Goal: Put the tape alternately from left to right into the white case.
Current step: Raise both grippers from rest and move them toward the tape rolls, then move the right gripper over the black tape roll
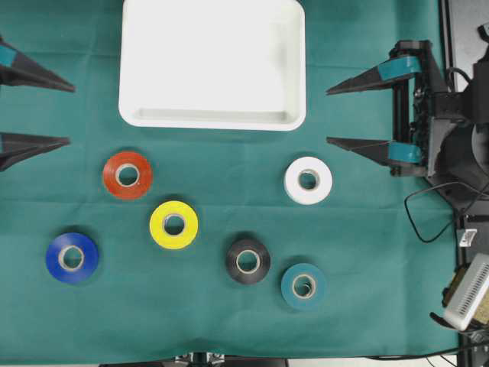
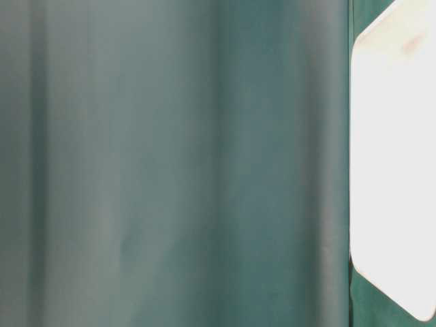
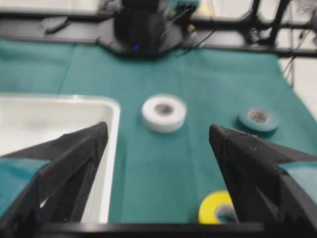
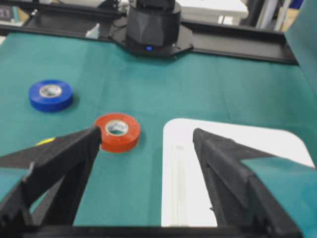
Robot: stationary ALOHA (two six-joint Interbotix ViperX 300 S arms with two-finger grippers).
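Left gripper (image 1: 67,115) and right gripper (image 1: 328,116): jaws spread apart, nothing between them, each stationed off a short end of the white case (image 1: 137,115).

Risk, as judged: the rolls lie flat and low; a descent off-centre could nudge one across the cloth rather than seize it. The black roll (image 1: 247,261) and teal roll (image 1: 303,286) sit near each other, inviting a collision.

The white case holds nothing. All tape lies below it in the overhead view: red roll (image 1: 127,175), yellow roll (image 1: 173,225), blue roll (image 1: 72,258), white roll (image 1: 308,180), black roll, teal roll.
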